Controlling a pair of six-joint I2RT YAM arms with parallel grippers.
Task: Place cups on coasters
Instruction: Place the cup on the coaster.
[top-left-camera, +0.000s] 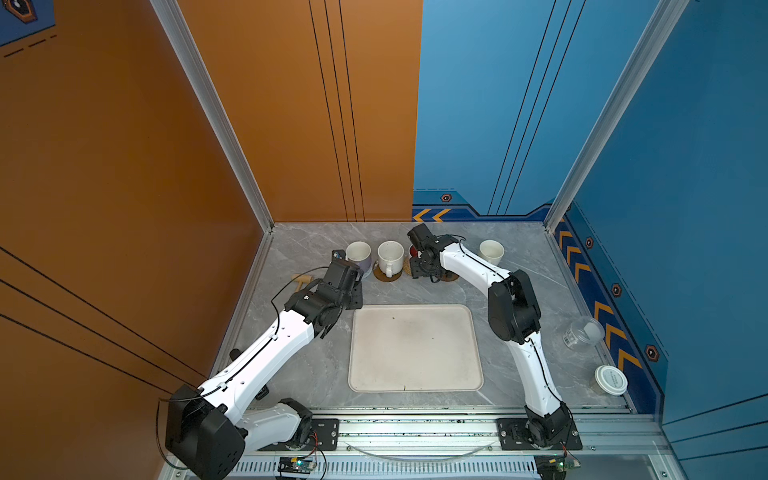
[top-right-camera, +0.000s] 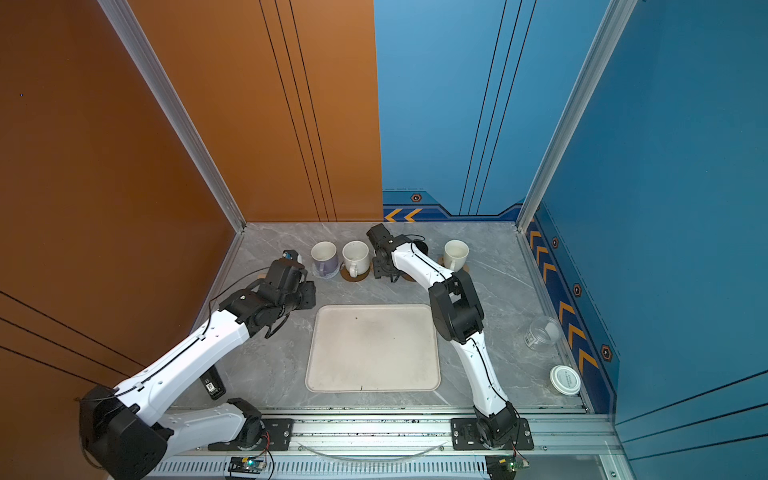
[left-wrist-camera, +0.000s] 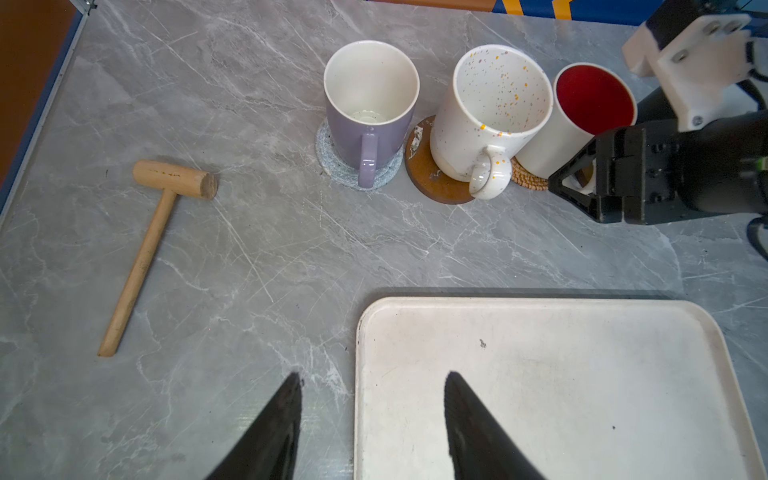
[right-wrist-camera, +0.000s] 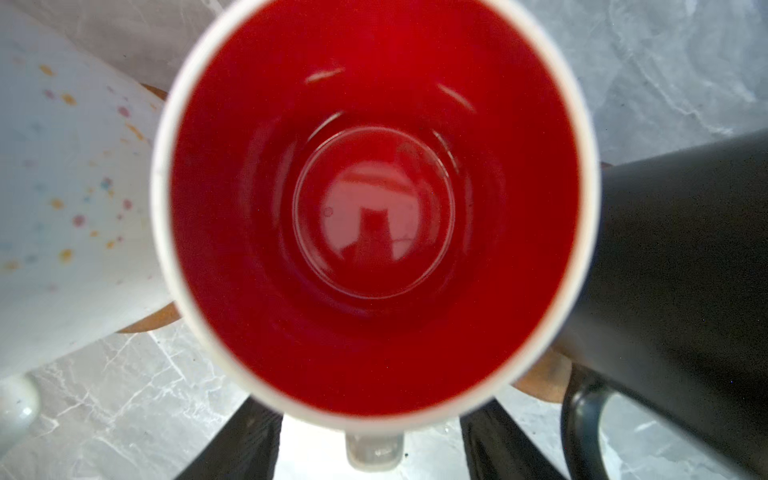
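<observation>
Right end effector (right-wrist-camera: 372, 409) stood open, fingers either side of the handle of the red-lined mug (right-wrist-camera: 374, 208), not pinching it — mug upright on the rattan coaster (left-wrist-camera: 528, 179). Left end effector (left-wrist-camera: 374, 376) hung open, empty — above the tabletop (left-wrist-camera: 249, 249) at the edge of the tray (left-wrist-camera: 360, 332).

mugs (left-wrist-camera: 478, 137) packed tight, tabletop (left-wrist-camera: 270, 257) open by mallet (left-wrist-camera: 141, 249)

Twelve o'clock of the tray (top-left-camera: 415, 353), the right arm (top-left-camera: 465, 262) hides most of my red-lined mug (top-left-camera: 412, 250). The black mug (right-wrist-camera: 685, 270) is cropped, blurred.
</observation>
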